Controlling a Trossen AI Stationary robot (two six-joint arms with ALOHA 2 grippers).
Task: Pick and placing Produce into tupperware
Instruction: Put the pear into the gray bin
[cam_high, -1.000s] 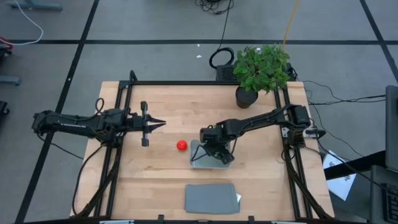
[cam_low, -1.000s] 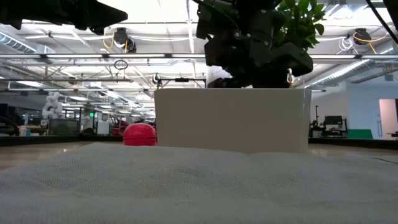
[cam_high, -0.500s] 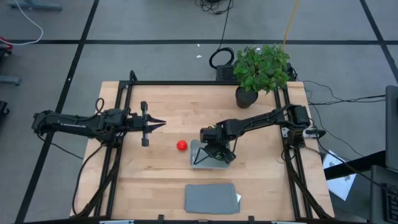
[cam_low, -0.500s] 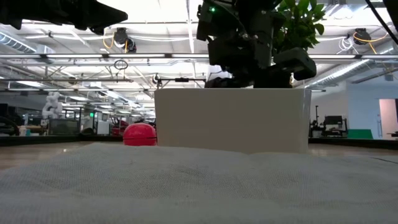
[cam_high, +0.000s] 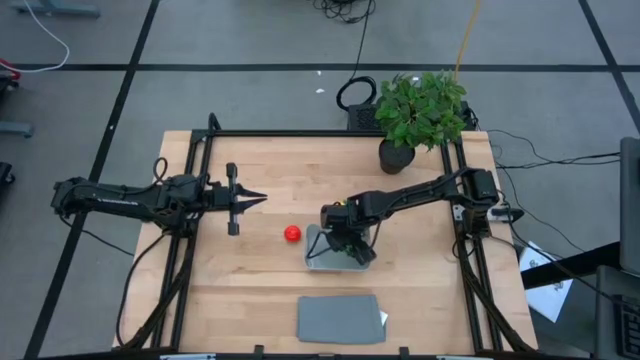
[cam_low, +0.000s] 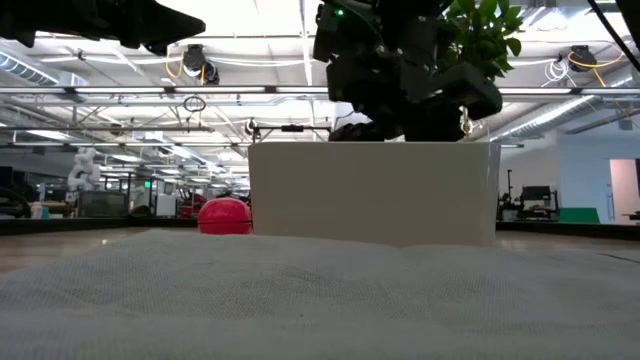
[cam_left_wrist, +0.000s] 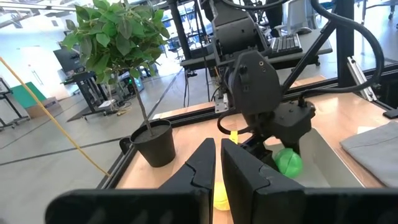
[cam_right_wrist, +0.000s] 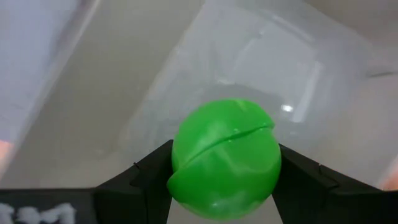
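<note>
The green round piece (cam_right_wrist: 224, 158) sits between the fingers of my right gripper (cam_high: 347, 248), which points down into the clear tupperware (cam_high: 314, 258) at mid-table. The low view shows the tupperware's wall (cam_low: 370, 190) hiding the fingertips and the piece. The red round piece (cam_high: 291, 233) rests on the wood just left of the tupperware. A bit of yellow (cam_left_wrist: 232, 136) shows behind my left gripper's fingers; what it is cannot be told. My left gripper (cam_high: 258, 200) hovers shut, left of the red piece. My right gripper pinches the green round piece across its middle (cam_right_wrist: 180, 163), one finger (cam_right_wrist: 146, 177) on each side. It comes from above, pointing down. The piece (cam_left_wrist: 288, 163) hangs within the tupperware's walls; whether it touches the floor, I cannot tell.
A flat grey cloth (cam_high: 340, 318) lies near the table's near edge and fills the foreground of the low view. A potted leafy plant (cam_high: 420, 112) stands at the far right corner. Bare wood lies between the left gripper and the tupperware.
My right gripper has shifted slightly over the tupperware while staying shut on the green piece. The red piece, the cloth and my left arm have kept still.
</note>
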